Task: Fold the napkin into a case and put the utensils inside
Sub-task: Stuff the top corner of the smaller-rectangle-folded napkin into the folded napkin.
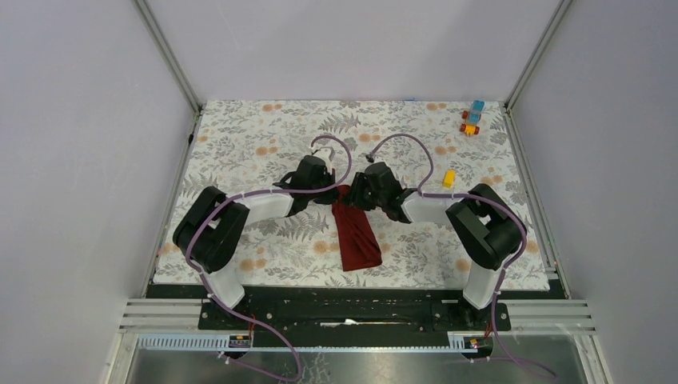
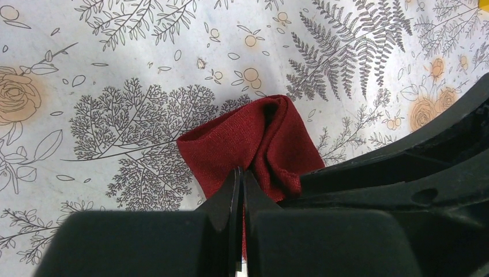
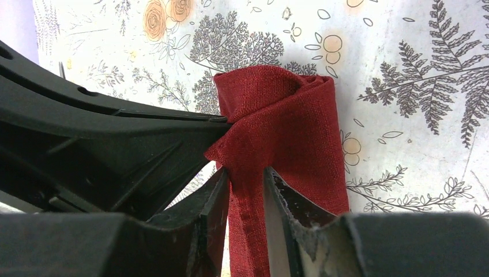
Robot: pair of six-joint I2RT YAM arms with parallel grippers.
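I'm looking at my left arm and right arm, both wearing black joint housings and white link shells; purple cables are looping from the wrists toward six o'clock.

Floral tablecloth between plain grey walls.

robot lab cell: plain grey walls, aluminium frame posts, floral-clothed table.
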